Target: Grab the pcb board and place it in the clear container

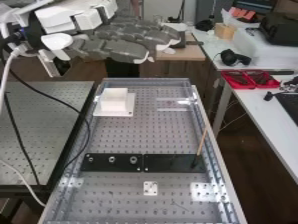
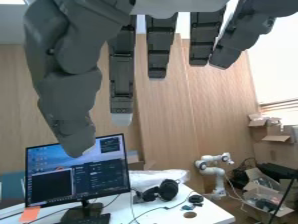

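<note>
The robot hand [image 1: 123, 42], fingers straight and spread, hangs far left; the table's [image 1: 120, 135] perforated surface runs between far white block [image 1: 114, 102] and nearer dark strip [image 1: 100, 163].

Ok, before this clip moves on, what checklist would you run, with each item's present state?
1. Hand free for a grasp: ok, fingers straight and holding nothing.
2. Hand raised clear of the perforated bench: ok.
3. PCB identified: cannot tell; the small pale plate is one candidate.
4. Clear container identified: cannot tell; possibly the clear-looking piece.
5. Wrist camera aimed at the bench: not ok, it faces a monitor.
6. Thin stick secured: cannot tell.
</note>
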Motion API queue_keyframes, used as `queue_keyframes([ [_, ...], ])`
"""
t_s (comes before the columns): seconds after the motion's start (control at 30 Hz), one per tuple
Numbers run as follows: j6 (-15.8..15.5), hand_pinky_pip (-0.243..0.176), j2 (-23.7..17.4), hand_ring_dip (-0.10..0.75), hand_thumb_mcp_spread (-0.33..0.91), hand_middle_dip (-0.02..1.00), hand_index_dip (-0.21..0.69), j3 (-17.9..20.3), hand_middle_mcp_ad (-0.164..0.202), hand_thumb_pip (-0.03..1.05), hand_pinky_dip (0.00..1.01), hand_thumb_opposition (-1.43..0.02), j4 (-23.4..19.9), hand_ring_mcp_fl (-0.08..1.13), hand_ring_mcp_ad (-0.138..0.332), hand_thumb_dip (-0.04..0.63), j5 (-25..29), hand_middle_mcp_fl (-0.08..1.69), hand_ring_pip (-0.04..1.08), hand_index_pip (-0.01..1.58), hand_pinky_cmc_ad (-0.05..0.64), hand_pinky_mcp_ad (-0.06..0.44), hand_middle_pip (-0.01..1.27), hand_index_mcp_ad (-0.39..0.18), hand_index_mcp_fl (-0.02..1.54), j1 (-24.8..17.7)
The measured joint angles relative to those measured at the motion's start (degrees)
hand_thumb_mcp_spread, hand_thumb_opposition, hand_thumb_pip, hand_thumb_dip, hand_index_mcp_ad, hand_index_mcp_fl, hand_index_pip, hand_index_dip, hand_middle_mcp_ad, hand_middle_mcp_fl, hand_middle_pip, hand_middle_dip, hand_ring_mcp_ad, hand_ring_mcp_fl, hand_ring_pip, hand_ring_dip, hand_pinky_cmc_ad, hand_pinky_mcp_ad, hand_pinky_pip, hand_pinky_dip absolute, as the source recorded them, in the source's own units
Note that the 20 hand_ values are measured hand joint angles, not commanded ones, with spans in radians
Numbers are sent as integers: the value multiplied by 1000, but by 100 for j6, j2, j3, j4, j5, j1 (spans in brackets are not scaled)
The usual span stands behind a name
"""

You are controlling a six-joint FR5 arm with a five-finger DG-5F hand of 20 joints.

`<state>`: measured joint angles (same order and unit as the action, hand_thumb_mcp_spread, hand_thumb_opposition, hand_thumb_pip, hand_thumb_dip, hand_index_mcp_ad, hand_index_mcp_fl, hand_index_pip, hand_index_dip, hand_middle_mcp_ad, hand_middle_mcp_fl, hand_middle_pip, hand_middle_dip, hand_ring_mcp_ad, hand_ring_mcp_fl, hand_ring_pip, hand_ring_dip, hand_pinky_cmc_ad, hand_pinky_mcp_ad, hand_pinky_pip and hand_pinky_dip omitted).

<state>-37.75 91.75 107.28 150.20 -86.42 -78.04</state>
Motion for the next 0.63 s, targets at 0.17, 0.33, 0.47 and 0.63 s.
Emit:
queue_keyframes([
  [0.17, 64, -56, -19, 56, 518, 188, 190, -4, 26, 394, 190, -791, 55, 37, 183, 230, -322, 168, 96, 887, 316, 148, 120, -147, 391, 71],
  [0.33, 126, -56, -10, 56, 518, 188, 190, -43, 26, 396, 190, -791, 129, 35, 183, 230, -589, 168, 98, 887, 316, 152, 120, -147, 391, 85],
  [0.47, 150, -56, 7, 56, 518, 188, 190, -76, 26, 396, 190, -791, 181, 35, 187, 230, -738, 168, 98, 871, 314, 152, 120, -147, 391, 40],
  [0.63, 218, -56, 66, 56, 518, 188, 190, -124, 26, 396, 190, -791, 227, 35, 187, 230, -852, 168, 96, 871, 314, 152, 120, -147, 389, -17],
])
